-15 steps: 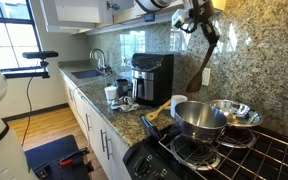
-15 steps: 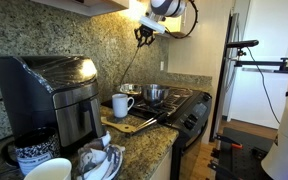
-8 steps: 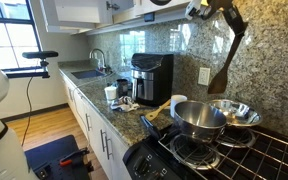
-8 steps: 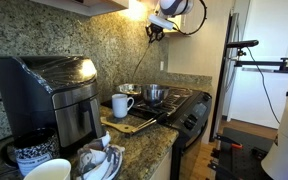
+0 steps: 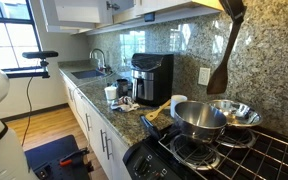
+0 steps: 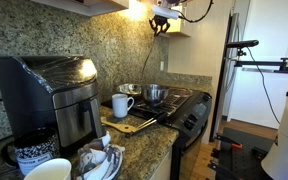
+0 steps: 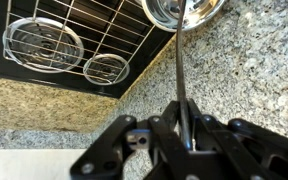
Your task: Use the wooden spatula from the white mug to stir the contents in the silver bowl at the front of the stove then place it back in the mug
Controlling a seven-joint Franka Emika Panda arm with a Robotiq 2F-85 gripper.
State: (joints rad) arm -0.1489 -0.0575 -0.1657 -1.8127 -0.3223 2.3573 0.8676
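So the black gripper (image 7: 182,130) is clamped on the long brown wooden spatula (image 5: 222,65), dangling it blade-down well above the deep dull-grey steel bowl (image 5: 199,117) on the black electric stove (image 5: 246,155).

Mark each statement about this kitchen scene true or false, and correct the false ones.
1. The pincer is shut on the spatula. True.
2. The spatula stands in the white mug. False: it hangs blade down from the pincer, high above the counter, and nothing stands in the white mug.
3. Two steel bowls sit on the stove. True: a deep bowl and a shallow bowl beside it.
4. The spatula's blade is dipped into the deep bowl. False: the blade hangs well above both bowls and touches neither.
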